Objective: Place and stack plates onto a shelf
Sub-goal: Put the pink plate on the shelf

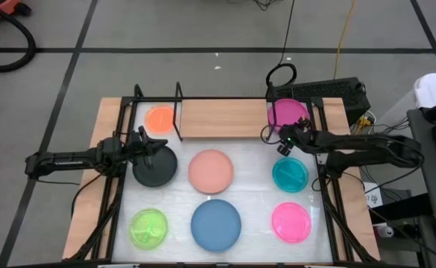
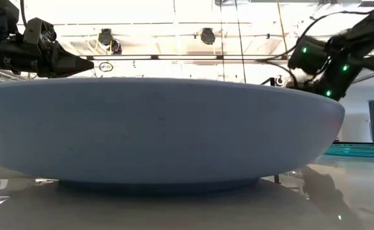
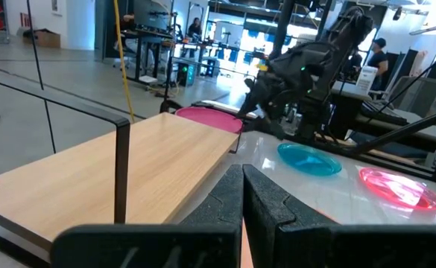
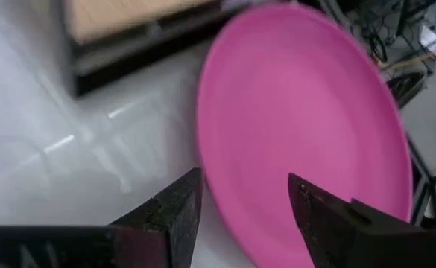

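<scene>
White desk point(image 1: 251, 197) carries the wooden shelf point(image 1: 221, 119), an orange plate point(image 1: 159, 118) on its nine-o'clock end, a magenta plate point(image 1: 287, 112) at its three-o'clock end. The right end effector point(image 1: 282, 141), jaws apart, sits just at six o'clock of magenta; the left end effector point(image 1: 165, 146), closed, hovers over the black plate point(image 1: 155, 166).

No text, label, brand, number or sign can be read in any view, save part of some lettering, with an "N", on the right gripper. The plates, the shelf, the table and the left arm show no legible marking, and things in the room behind the table are too small or too blurred to make out.
</scene>
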